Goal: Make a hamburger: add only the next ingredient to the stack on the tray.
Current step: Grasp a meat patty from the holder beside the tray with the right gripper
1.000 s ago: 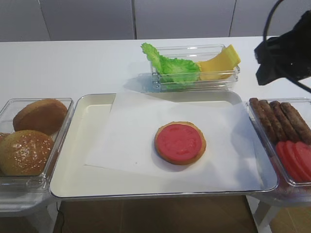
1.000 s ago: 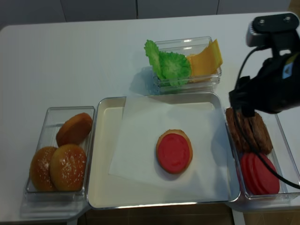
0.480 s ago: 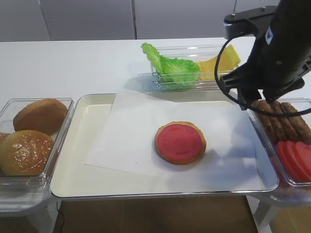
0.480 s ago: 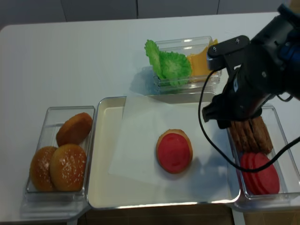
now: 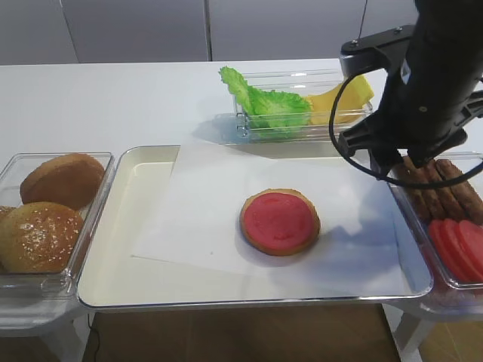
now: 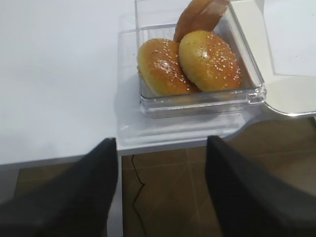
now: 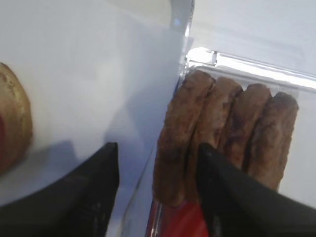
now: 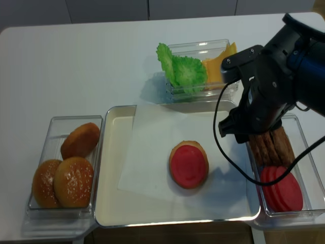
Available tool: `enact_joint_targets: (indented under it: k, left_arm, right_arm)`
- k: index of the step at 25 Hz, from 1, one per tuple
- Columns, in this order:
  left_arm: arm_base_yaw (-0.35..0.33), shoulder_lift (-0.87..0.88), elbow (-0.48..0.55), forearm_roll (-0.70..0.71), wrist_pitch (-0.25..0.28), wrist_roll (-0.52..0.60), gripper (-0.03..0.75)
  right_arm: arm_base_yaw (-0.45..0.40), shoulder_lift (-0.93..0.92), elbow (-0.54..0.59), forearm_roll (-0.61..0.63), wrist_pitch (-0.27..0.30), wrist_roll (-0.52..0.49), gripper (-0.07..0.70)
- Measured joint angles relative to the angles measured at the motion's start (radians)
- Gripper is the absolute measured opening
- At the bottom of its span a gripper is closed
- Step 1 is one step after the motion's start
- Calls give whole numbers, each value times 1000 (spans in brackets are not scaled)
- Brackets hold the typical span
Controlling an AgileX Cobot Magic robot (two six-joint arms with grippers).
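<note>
Jaws of the right gripper (image 7: pixel 157 195) gape, now lower over the patties (image 7: pixel 224 133), nothing held

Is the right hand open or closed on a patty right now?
Open. In the wrist view the right hand has fingers spread, one outside the tub, around the leftmost patty without clamping it.

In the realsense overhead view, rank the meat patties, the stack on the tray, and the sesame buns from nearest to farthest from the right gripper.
1. meat patties, directly under the right gripper, right tub.
2. stack, tray centre, to its left.
3. sesame buns, far-left tub.
</note>
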Motion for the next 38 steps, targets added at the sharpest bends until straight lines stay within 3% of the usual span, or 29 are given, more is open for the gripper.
enact_joint_targets:
  k: [4, 12, 24, 38]
  left_arm:
    - [0, 0, 0, 0, 0, 0, 419]
    - [0, 0, 0, 0, 0, 0, 419]
    - [0, 0, 0, 0, 0, 0, 419]
    - [0, 0, 0, 0, 0, 0, 419]
  right_arm:
    - [0, 13, 0, -2, 0, 2, 377]
    - [0, 13, 0, -10, 0, 2, 223]
    - [0, 13, -2, -18, 1, 2, 52]
    - [0, -18, -34, -21, 7, 10, 29]
